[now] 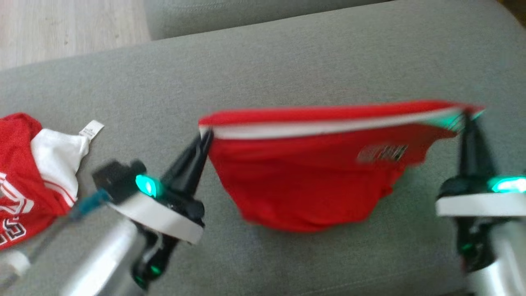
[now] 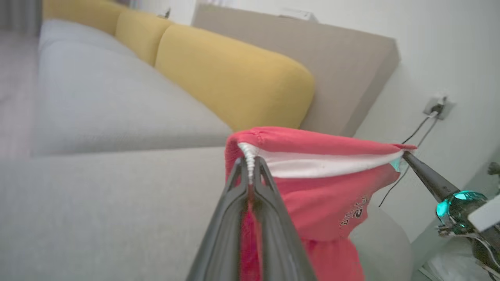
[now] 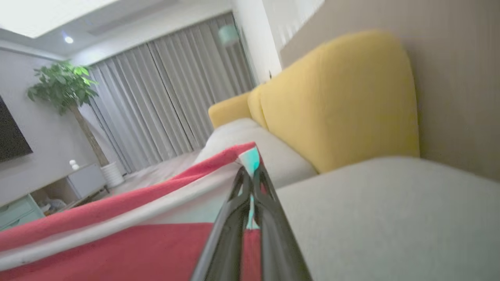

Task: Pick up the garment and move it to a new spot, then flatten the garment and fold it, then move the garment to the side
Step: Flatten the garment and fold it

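Observation:
The garment (image 1: 312,181) is red with a white band along its top edge and a small printed logo. It hangs stretched between my two grippers above the grey sofa seat (image 1: 287,70). My left gripper (image 1: 206,135) is shut on the garment's left top corner (image 2: 250,160). My right gripper (image 1: 466,115) is shut on the right top corner (image 3: 250,162). In the left wrist view the right gripper (image 2: 406,154) shows at the garment's far end. The lower part of the cloth sags down onto the seat.
A second red and white garment (image 1: 28,176) with a white label lies crumpled on the seat at the left. Yellow back cushions (image 2: 234,78) line the sofa. Wooden floor (image 1: 61,28) lies beyond the seat at the upper left.

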Robot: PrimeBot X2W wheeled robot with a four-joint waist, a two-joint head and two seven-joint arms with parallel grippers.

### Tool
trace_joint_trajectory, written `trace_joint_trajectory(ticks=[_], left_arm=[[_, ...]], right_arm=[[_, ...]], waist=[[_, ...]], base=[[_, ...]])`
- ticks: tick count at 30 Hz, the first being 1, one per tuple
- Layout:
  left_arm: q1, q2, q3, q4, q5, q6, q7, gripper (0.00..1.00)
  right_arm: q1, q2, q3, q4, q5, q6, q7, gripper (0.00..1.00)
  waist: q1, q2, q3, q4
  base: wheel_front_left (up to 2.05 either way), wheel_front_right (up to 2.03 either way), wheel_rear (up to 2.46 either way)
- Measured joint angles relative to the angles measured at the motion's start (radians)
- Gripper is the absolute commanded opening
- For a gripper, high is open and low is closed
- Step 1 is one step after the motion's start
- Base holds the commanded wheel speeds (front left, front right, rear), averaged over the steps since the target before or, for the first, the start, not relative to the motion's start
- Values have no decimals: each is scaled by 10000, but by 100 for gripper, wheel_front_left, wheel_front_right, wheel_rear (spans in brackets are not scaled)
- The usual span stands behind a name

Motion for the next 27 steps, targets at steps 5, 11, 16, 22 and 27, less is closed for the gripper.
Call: trace_joint_trajectory(ticks=[5,11,16,22,27], left_arm=[[-1384,991,-142,-1871,-721,-100,878,0],[-3641,1517,-621,-2560,-2111,-100,2002,0],[-6403,1396,-1062,-1131,-2261,-100,2192,0],[-9637,600,-1624,1519,-1202,-100,397,0],[-10717,334,-2290,2518,-1103,-100,-1087,0]], right_arm=[[-733,-859,-571,-1607,-140,0,-6,0],[-2651,-1896,-339,-1519,163,0,476,0],[-5401,-2234,249,-380,-109,0,1191,0],[-8865,-2249,433,1386,-627,0,571,0],[-9776,-2355,502,1831,-750,0,157,0]], waist=[[-2,0,-101,-76],[-1,0,250,-9],[2,0,1086,96],[4,0,2334,231],[6,-1,3008,352]], base=[[0,0,0],[0,0,0],[0,0,0],[0,0,0],[0,0,0]])
